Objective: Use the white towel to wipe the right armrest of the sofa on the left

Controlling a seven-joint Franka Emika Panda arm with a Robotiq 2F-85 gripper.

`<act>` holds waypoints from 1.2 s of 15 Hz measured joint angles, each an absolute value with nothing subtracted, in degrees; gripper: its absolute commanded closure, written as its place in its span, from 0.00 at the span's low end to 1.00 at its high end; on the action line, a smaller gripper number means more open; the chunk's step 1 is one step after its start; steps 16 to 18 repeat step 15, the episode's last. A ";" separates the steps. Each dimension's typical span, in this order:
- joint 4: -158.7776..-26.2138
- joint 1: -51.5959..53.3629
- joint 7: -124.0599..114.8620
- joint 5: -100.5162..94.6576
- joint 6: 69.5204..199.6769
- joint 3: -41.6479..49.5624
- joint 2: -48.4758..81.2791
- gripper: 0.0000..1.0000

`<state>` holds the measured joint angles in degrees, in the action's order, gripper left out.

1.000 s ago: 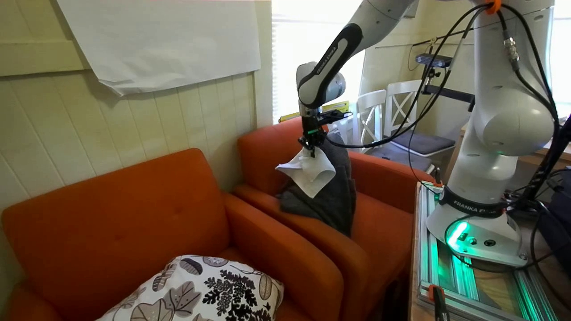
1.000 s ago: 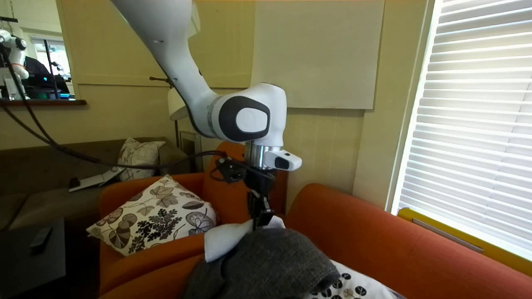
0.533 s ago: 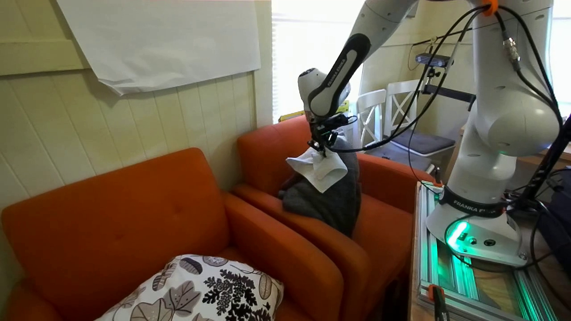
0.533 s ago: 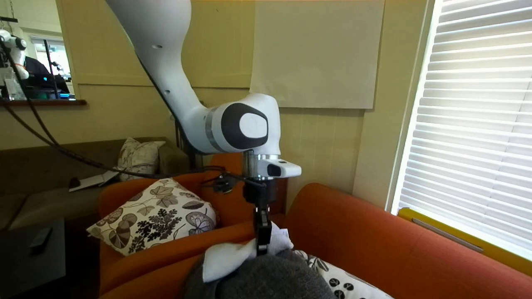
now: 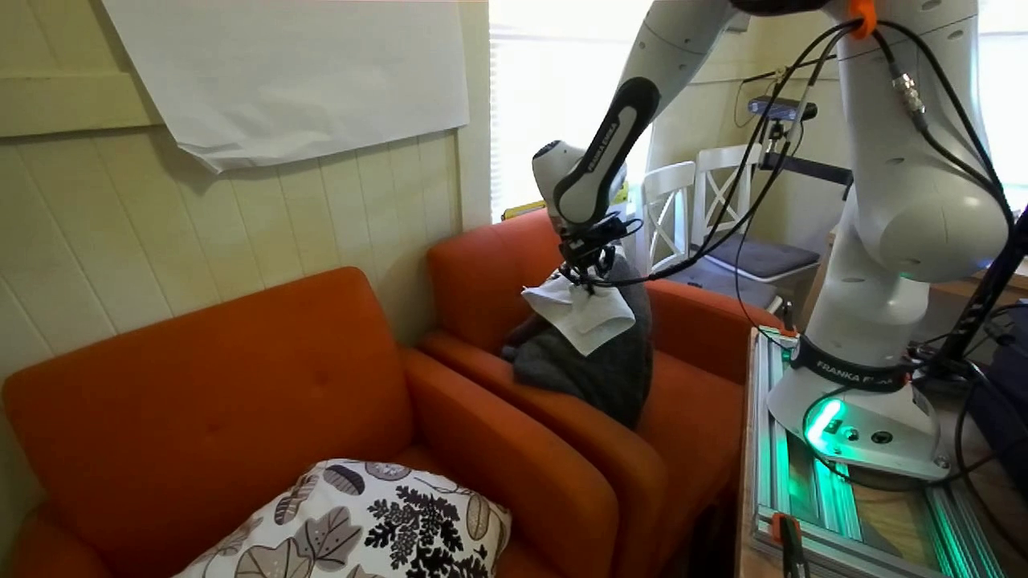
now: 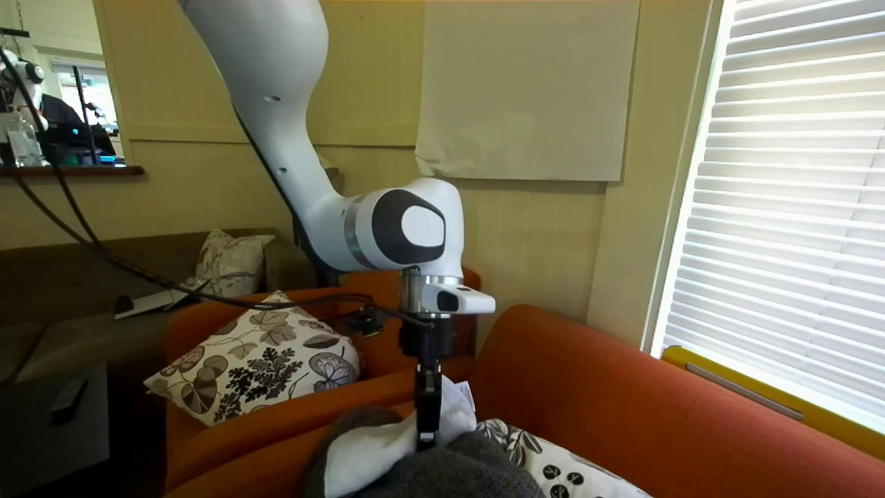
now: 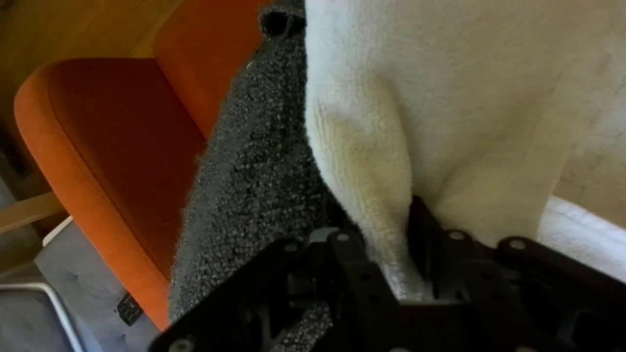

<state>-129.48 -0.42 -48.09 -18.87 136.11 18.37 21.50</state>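
Observation:
The white towel (image 5: 590,321) hangs bunched from my gripper (image 5: 589,279) over the grey blanket (image 5: 586,389) on the farther orange sofa. In another exterior view the towel (image 6: 366,453) drapes along the blanket (image 6: 470,477), beside the downward-pointing gripper (image 6: 427,439). In the wrist view a fold of the towel (image 7: 469,107) runs between the fingers of my gripper (image 7: 386,244), which is partly open and opening. The left sofa (image 5: 209,361) has its right armrest (image 5: 506,433) nearer the camera, apart from the towel; that sofa also shows in an exterior view (image 6: 373,290).
A leaf-patterned cushion (image 5: 377,522) lies on the left sofa. Another patterned cushion (image 6: 546,460) is partly under the blanket. The farther sofa's armrest (image 5: 594,433) stands against the left sofa's armrest. Black cables (image 5: 707,249) hang from the arm. A wall and window stand behind.
My gripper has moved down, and rightward in an exterior view, carrying the towel with it. The towel is now lower against the grey blanket, which has shifted slightly.

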 measured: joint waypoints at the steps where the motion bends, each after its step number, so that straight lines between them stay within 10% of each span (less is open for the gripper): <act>1: -129.65 -0.61 -47.68 -18.52 136.88 18.19 20.81 0.28; 5: -132.58 -2.22 -40.60 -14.41 140.58 16.24 14.52 0.01; 18: -145.84 -3.94 -9.18 7.20 139.27 9.50 -3.96 0.00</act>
